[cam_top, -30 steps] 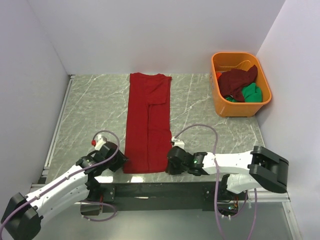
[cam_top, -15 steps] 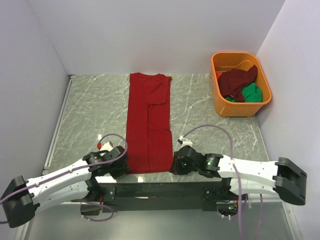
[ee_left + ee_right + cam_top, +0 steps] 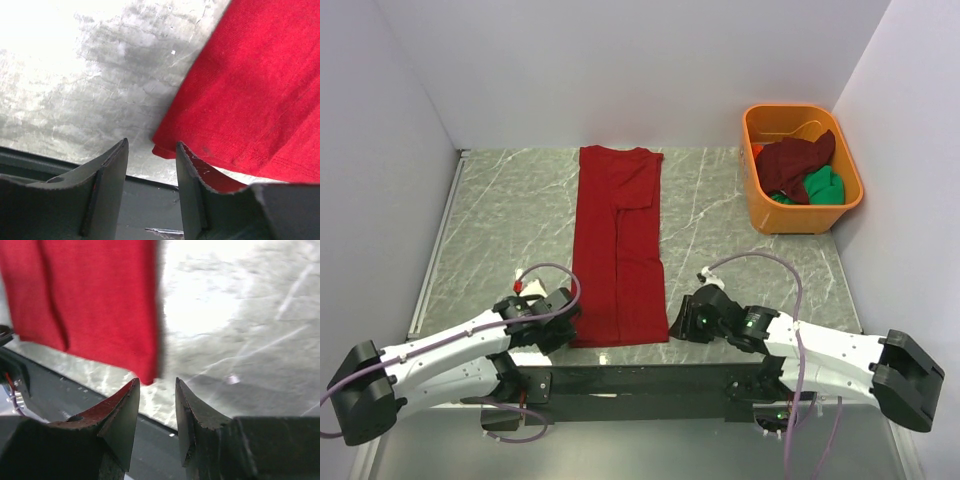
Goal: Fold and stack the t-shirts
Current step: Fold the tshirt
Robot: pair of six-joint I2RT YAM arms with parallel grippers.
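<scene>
1. Lying flat down the centre of the top view on the grey marbled tabletop (image 3: 500,220): bright red soft cloth t-shirt (image 3: 618,250), folded lengthwise into a narrow strip, collar end toward the upper edge.
2. Sitting at the strip's lower-left corner: left end effector (image 3: 565,318), jaws parted, grasping nothing. In the left wrist view the cloth corner lies just ahead of the gap, touching or tucked under the finger on the right; cannot tell which.
3. Sitting at the lower-right corner: right end effector (image 3: 682,325), released, jaws apart, hem corner just beyond the gap and not pinched.
4. Heaped in the orange plastic tub (image 3: 790,220) at upper right: dark maroon t-shirt (image 3: 795,165) and green t-shirt (image 3: 825,185), crumpled.
5. Likely to handle as light, limp and not slippery: no shape of its own, prone to sag, drag on the tabletop and shed layers if only the top one is caught.
6. Best taken at both lower corners together, pinching every folded layer close to the hem, then carried toward the collar end to halve the strip.
</scene>
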